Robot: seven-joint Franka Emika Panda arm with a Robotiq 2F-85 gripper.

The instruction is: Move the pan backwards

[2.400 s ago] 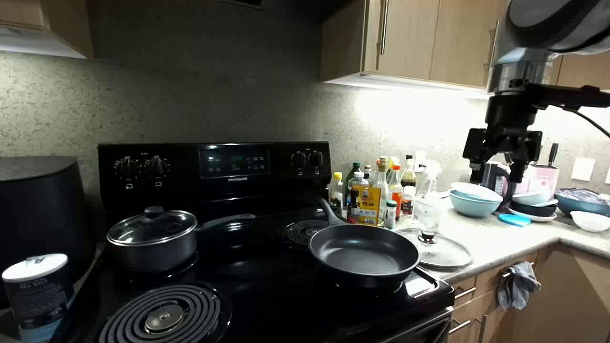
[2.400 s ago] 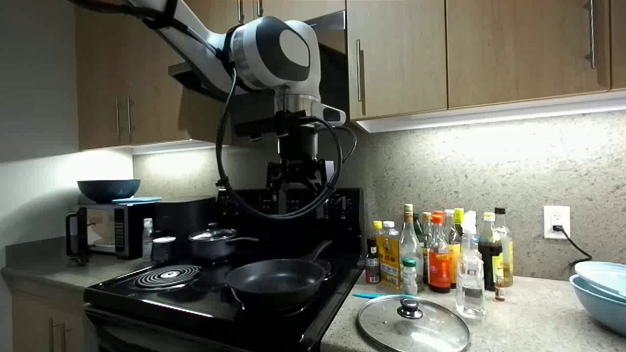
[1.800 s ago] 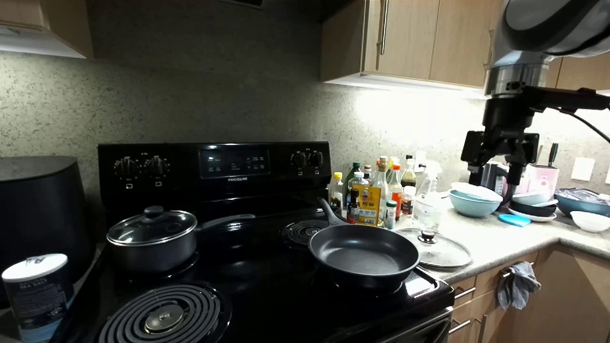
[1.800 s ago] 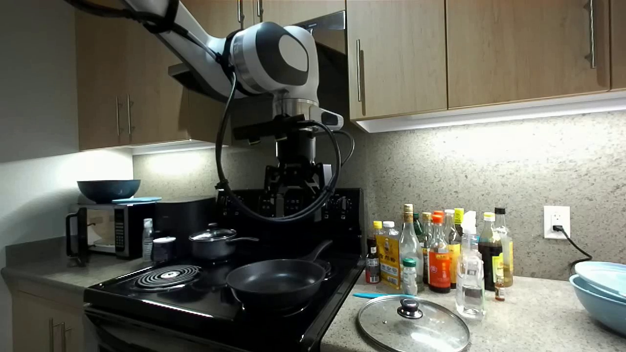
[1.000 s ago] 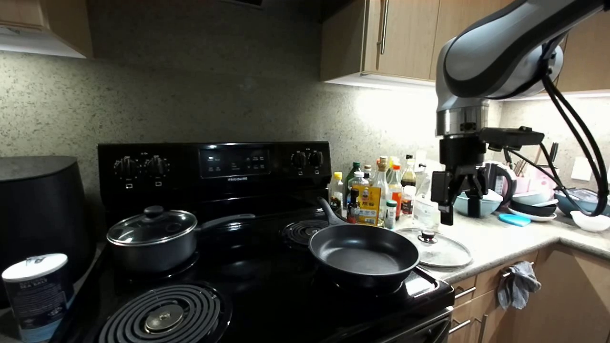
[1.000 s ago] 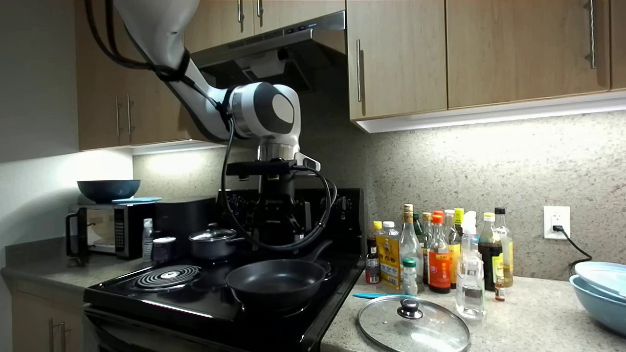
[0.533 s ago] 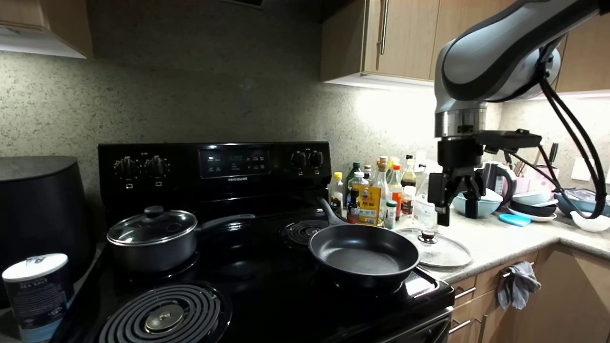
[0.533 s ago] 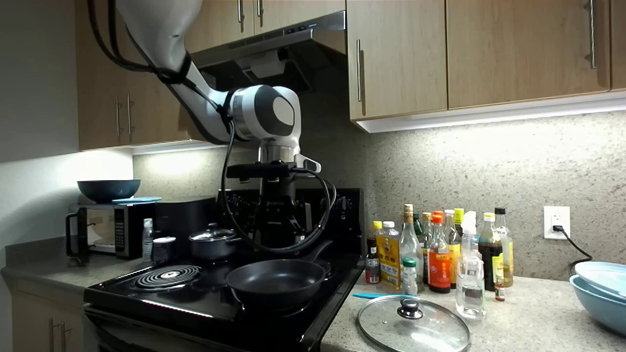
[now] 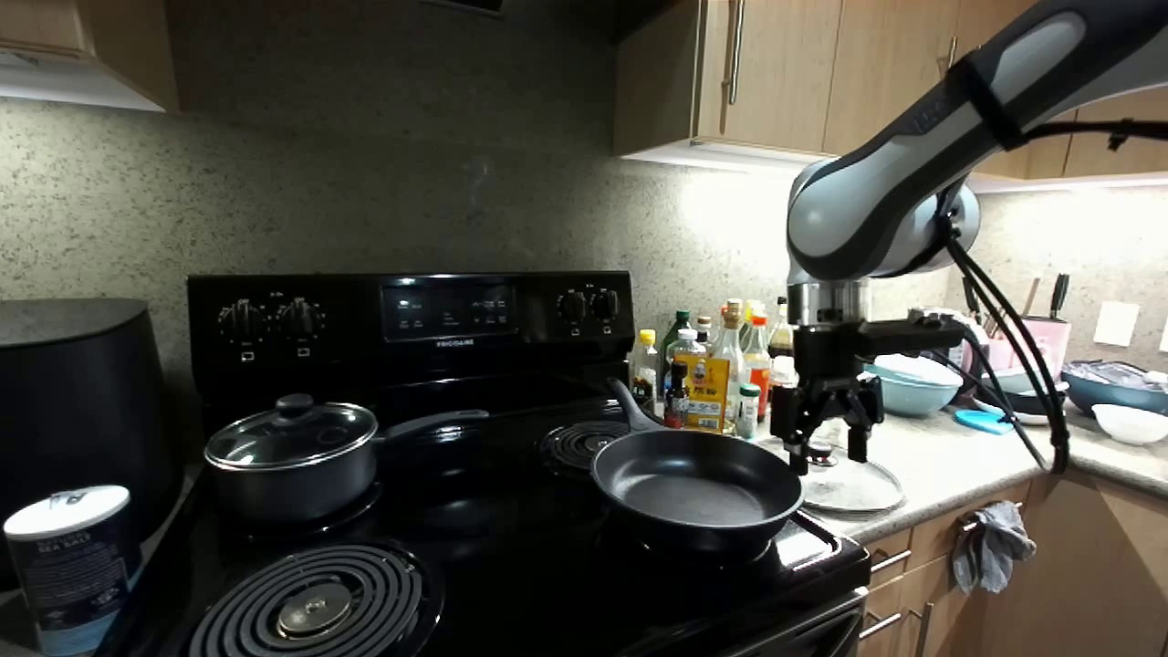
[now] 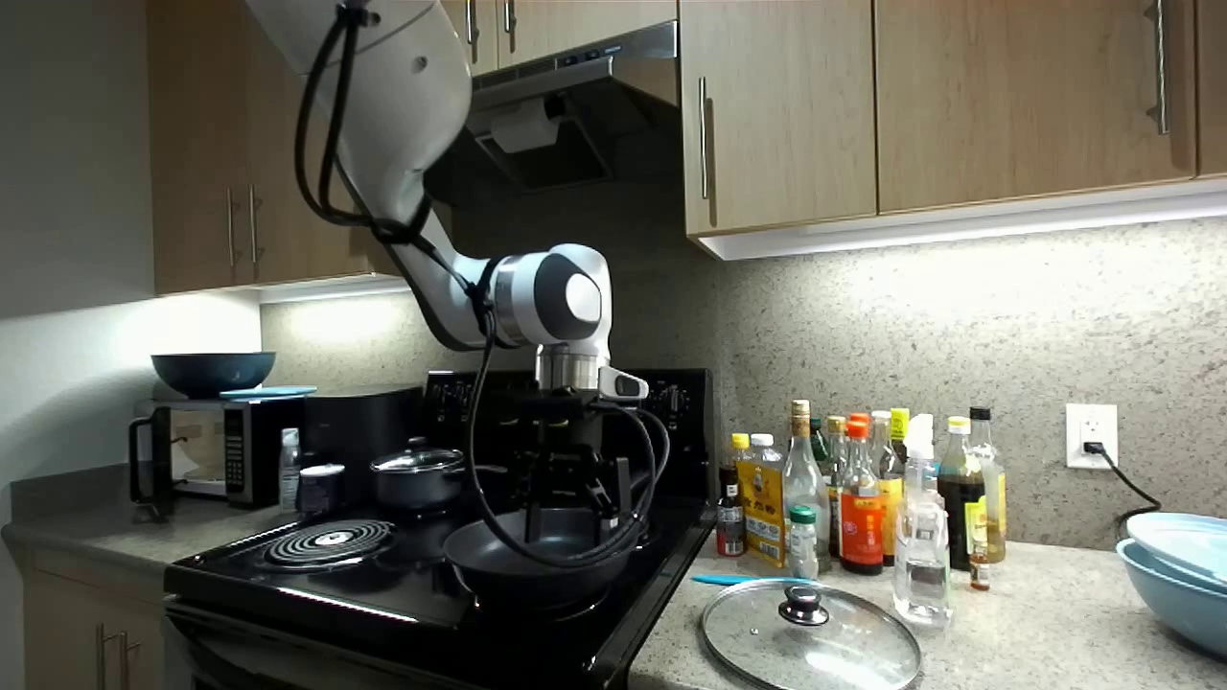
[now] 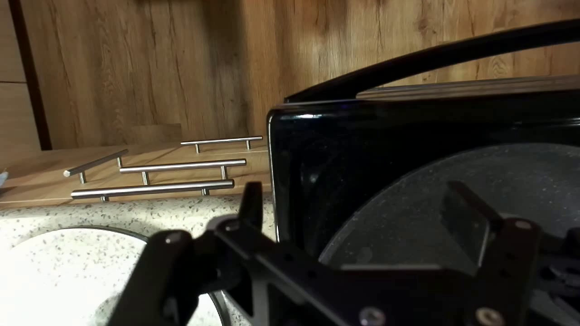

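Right of centre, the pan looks heavy; I'd take its rim. The gripper hangs empty, fingers wide, apparently not touching.

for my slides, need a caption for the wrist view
Looking down past the open pincer: black pan on the stove at right, glass lid on the counter at left.

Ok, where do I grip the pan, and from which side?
I'd take the pan by its thin rim on the lid side, from above: in the wrist view that rim runs between the fingers of the open gripper. The handle rises toward the back panel, farther off.
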